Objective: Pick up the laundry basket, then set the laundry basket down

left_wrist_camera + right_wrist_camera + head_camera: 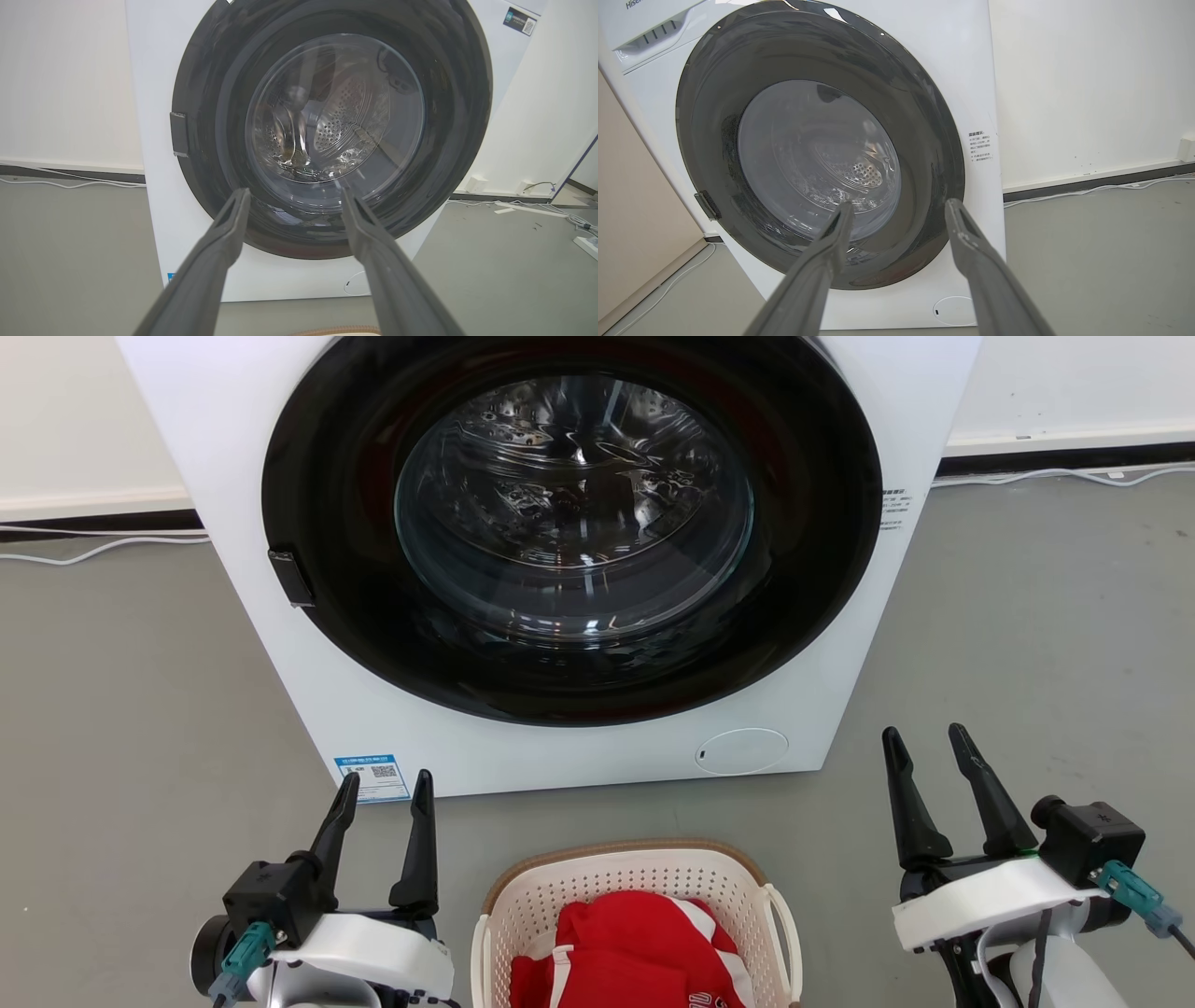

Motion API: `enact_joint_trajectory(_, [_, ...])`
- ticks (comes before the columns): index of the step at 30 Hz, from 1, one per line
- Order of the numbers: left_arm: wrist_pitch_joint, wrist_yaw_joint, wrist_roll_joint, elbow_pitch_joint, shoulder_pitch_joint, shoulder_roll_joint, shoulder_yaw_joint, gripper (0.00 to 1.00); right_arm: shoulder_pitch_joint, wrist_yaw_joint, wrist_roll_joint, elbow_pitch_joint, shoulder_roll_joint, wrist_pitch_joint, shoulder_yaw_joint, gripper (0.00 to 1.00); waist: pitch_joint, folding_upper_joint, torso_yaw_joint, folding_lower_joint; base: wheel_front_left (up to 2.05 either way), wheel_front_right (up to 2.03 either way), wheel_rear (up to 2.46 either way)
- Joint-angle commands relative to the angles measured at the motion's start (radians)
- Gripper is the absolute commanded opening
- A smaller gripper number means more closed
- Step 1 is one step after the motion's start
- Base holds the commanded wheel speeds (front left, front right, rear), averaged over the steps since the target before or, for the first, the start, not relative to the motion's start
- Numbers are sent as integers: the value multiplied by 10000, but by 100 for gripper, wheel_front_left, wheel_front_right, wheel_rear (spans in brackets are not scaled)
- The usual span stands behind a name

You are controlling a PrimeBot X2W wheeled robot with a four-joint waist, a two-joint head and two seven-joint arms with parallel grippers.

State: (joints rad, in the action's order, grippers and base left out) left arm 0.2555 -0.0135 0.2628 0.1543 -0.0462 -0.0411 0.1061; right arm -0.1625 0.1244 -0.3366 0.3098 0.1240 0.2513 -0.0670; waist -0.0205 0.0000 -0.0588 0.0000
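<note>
The laundry basket [532,905], cream-white and perforated with a brown woven-look rim, sits on the floor at the bottom centre of the head view, a white loop handle on its right side. Red and white clothing fills it. A sliver of its brown rim [334,331] shows at the bottom edge of the left wrist view. My left gripper [387,784] stands open to the basket's left, apart from it. My right gripper [926,737] is open to the basket's right, also apart. Both point toward the washer with nothing between their fingers.
A white front-loading washer [822,644] with a shut dark round door [569,523] stands just beyond the basket. Grey floor lies on both sides. White cables [1055,476] run along the wall's dark baseboard, and a power strip [586,245] lies far right.
</note>
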Motion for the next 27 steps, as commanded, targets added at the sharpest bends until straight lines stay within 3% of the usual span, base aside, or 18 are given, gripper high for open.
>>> enact_joint_trajectory(1, [63,15,102,-266,-92,-91,-256,100,-70,63,-53,-175,41,105,-237,100,1,0,-5,0,0,0,0])
enact_joint_trajectory(9, [63,-44,426,-164,-65,-91,-176,100,-98,63,-70,-116,75,105,-313,100,17,0,-57,0,0,0,0])
enact_joint_trajectory(10, [0,-32,414,100,34,6,81,0,11,0,-19,97,-7,-3,-55,0,18,0,-57,0,0,0,0])
enact_joint_trajectory(18, [-195,-92,1095,454,191,44,-28,0,222,-6,-675,313,-122,-203,46,0,48,0,-24,22,0,0,0])
enact_joint_trajectory(27, [-460,-174,2030,499,123,34,-192,0,245,-1,-1588,244,-168,-461,176,0,39,0,22,0,0,0,0])
